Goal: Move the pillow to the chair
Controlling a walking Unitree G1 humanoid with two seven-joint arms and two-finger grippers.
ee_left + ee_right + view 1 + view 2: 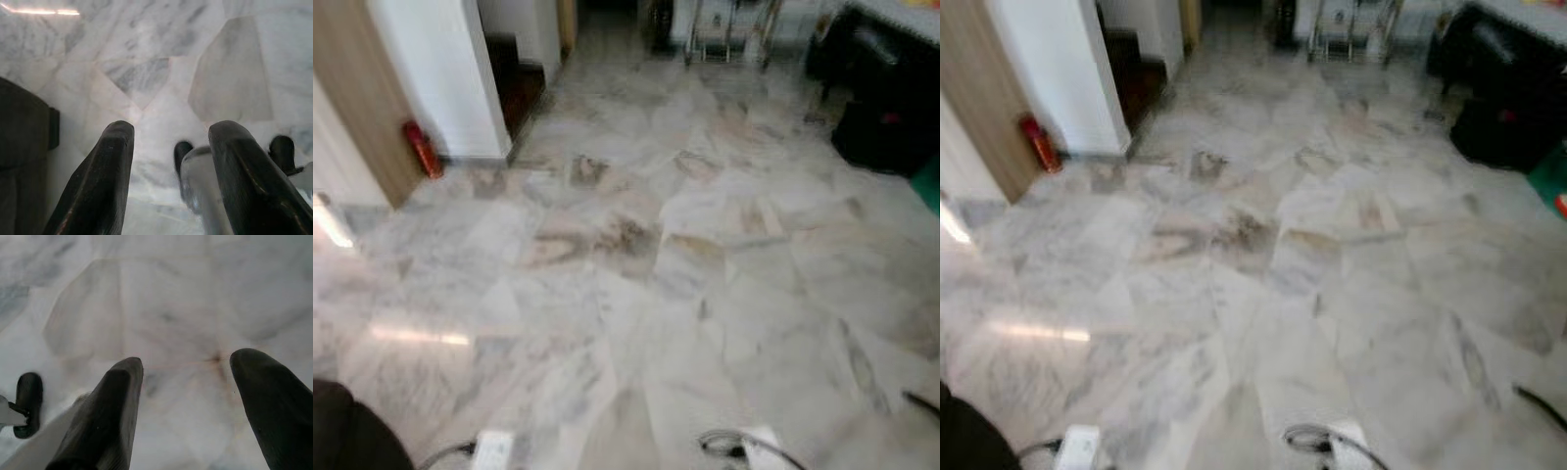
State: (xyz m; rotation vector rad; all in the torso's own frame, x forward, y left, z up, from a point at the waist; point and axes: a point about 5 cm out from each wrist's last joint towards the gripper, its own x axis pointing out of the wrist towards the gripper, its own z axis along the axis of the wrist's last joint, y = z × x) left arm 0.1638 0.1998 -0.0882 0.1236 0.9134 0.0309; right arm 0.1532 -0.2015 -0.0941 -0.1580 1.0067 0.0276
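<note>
Marble floor (636, 294) spreads ahead of the robot, and no pillow or chair can be made out on it, so which way the pillow lies from either gripper cannot be told.

At far left stand a wooden panel (352, 108) and a red fire extinguisher (423, 149), beside a white pillar (440, 69). Low down, the left gripper (168, 166) hangs over the floor, fingers apart and empty; the right gripper (188, 401) is the same (both arms idle). Further right, at the far wall, dark furniture (886, 98) stands, blurred. My judgement: the robot must first walk and search.
</note>
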